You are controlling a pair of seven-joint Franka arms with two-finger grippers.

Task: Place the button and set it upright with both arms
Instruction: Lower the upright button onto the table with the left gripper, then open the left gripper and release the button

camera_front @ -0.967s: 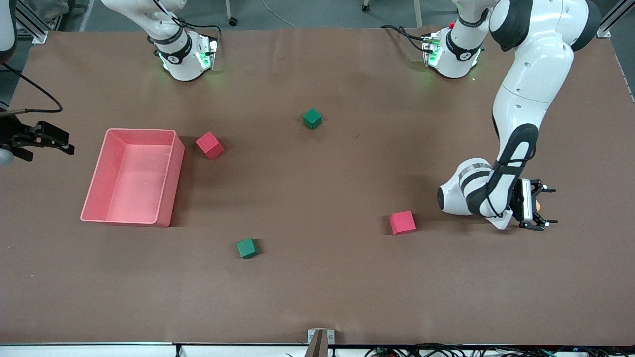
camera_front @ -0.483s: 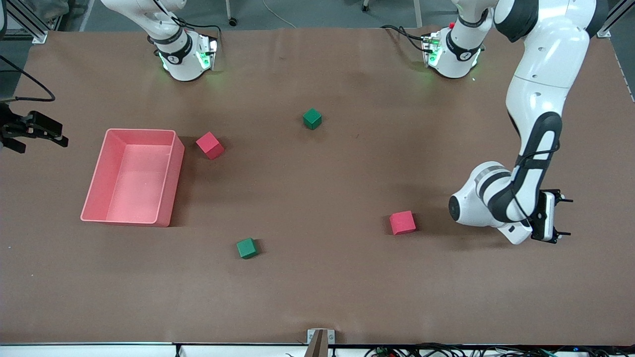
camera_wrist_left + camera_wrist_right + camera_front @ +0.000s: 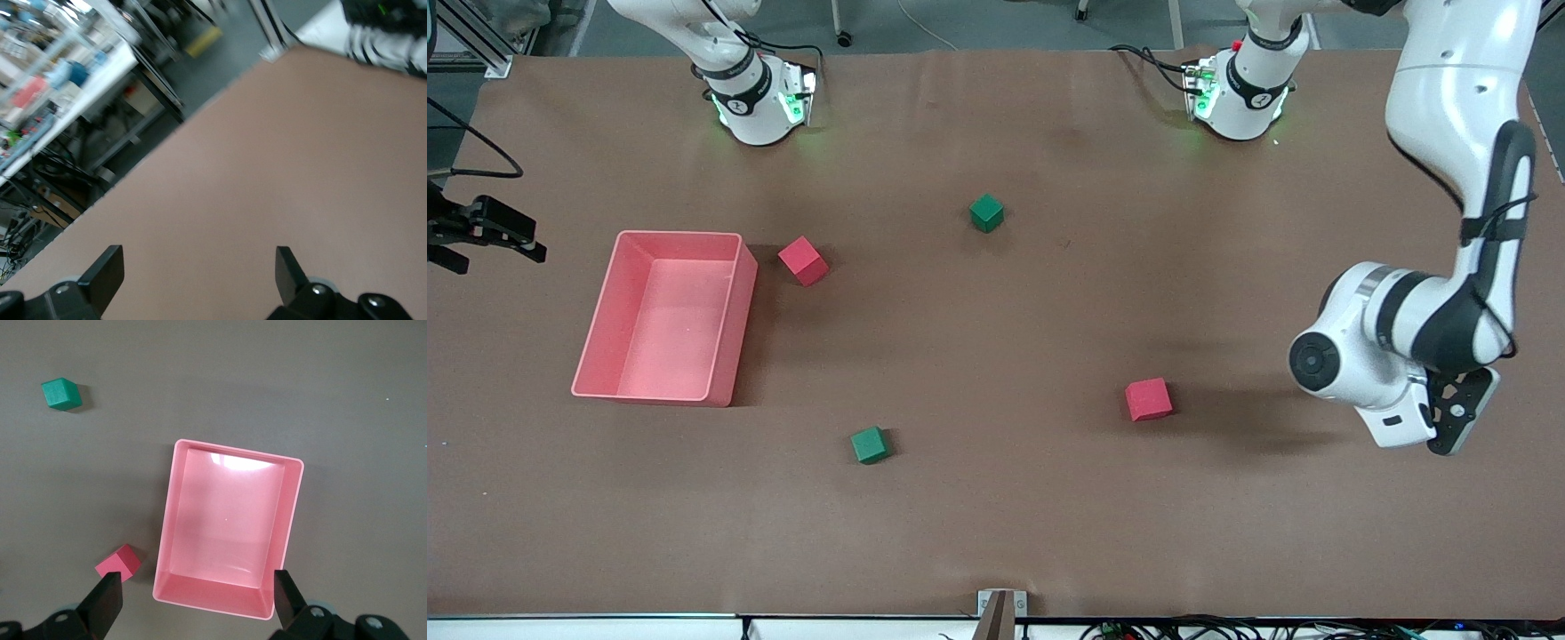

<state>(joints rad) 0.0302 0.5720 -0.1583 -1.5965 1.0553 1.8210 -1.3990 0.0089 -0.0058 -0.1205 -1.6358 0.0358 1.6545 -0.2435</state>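
The button does not show in any view. My left gripper [image 3: 1458,418] hangs at the left arm's end of the table, past the nearer red cube [image 3: 1148,398]. The left wrist view shows it [image 3: 197,263] open, with only bare brown table between the fingers. My right gripper [image 3: 527,240] is at the right arm's end of the table, beside the pink bin [image 3: 729,329]. The right wrist view shows it [image 3: 195,587] open and empty, above the pink bin [image 3: 293,513].
A red cube [image 3: 803,260] lies beside the bin, also in the right wrist view [image 3: 119,563]. One green cube [image 3: 986,212] lies mid-table toward the bases; another [image 3: 869,444] lies nearer the camera. The table's edge and shelving show in the left wrist view [image 3: 100,133].
The left arm swung out toward its end of the table. The orange button seen between its fingers a second ago no longer shows. The right gripper shifted slightly toward the bases.
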